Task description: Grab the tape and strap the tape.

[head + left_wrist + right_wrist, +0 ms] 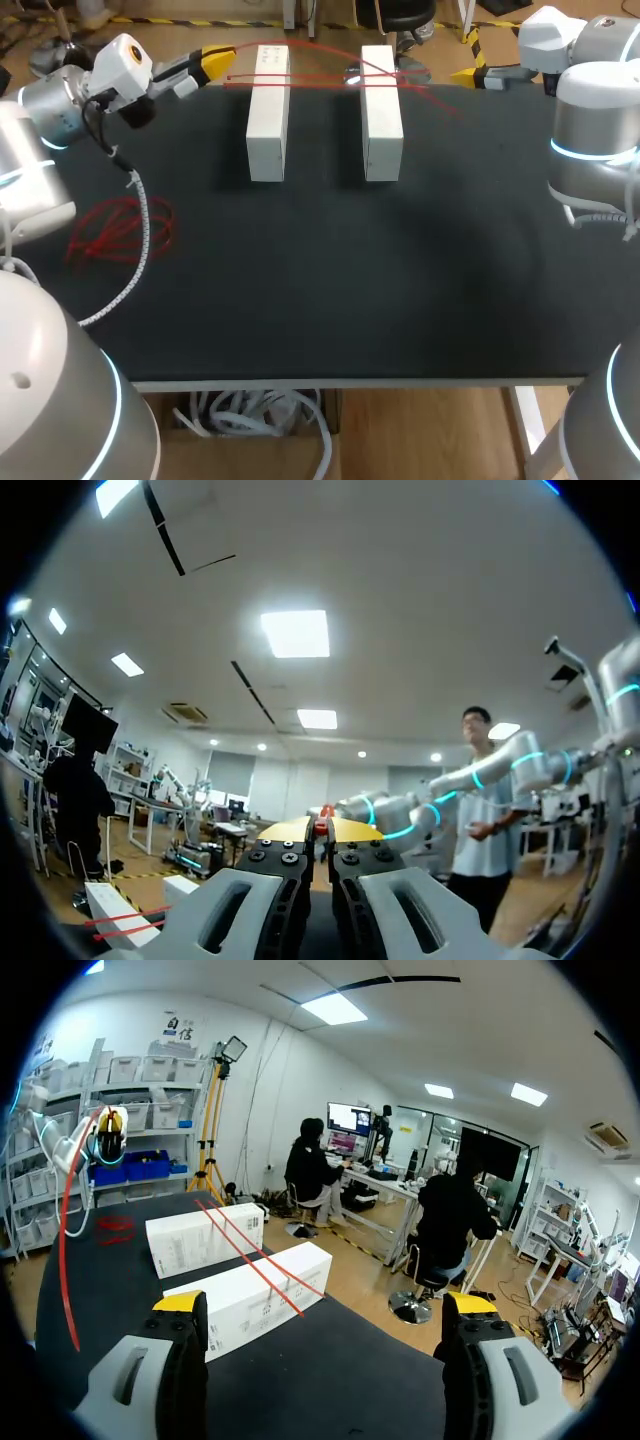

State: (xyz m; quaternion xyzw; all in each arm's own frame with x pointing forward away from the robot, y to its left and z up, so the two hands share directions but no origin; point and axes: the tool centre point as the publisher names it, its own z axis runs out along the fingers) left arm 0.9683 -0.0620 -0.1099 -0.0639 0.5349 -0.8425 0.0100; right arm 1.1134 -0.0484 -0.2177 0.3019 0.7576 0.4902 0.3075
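Note:
Two white boxes, left [268,112] and right [381,110], lie side by side on the black table [320,290]. Thin red tape [320,78] runs across their far ends in two or three strands. My left gripper [216,62] hovers just beyond the left box's far corner, shut on the tape's end; a red bit [322,827] shows between its yellow tips. My right gripper [472,74] stands open at the far right edge, empty, some way off the right box [255,1295]. From there the tape [248,1260] crosses both boxes and one strand [64,1240] arcs up to the left gripper [108,1132].
A loose tangle of red tape [118,230] lies on the table's left side, beside my left arm's coiled white cable [140,240]. The near half of the table holds nothing else.

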